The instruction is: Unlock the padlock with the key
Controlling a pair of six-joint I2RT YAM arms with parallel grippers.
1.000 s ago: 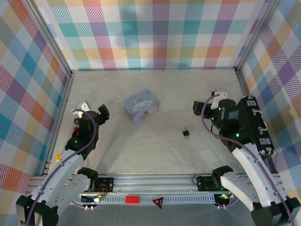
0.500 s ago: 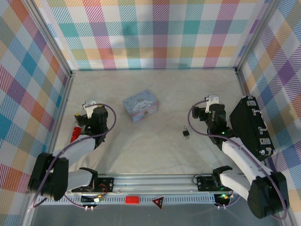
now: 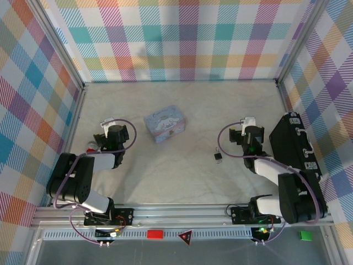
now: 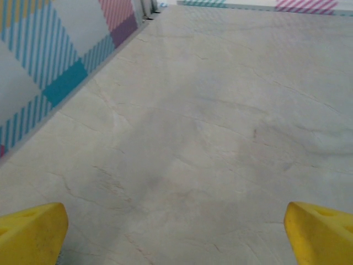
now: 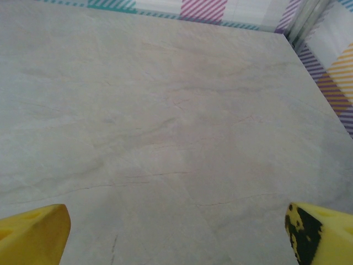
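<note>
– Checked pastel walls on three sides, pale marbled table [image 3: 182,176] below, and both arms are folded low near its near edge.

– Where's the padlock [image 3: 219,157]?

– Right half of the table, about midway between the near and far edges, lying loose on the bare surface. It's tiny and dark, with a silvery shackle pointing toward the far edge. The right hand [image 3: 245,135] sits just beyond it toward the right edge, not touching.

– And the key?

– Too small to separate from the lock from above; I can't tell whether it lies beside the lock or on it.

– Hands?

– Both spread wide with nothing in them. On the right wrist camera the right hand [image 5: 176,234] has yellow fingertips at the two bottom corners and bare table between them. It's the same picture for the left hand [image 4: 176,237], which from above [image 3: 117,133] sits by the left edge, well apart from the cartoon tin [image 3: 165,123] left of centre.

– How will that lock handle?

– I'd judge it rigid, smooth metal, light enough to skate away if nudged. The best hold looks to be across the flat faces of the body, leaving the shackle and keyhole end free. The key, thin and flat, would likely need pinching by its head.
</note>
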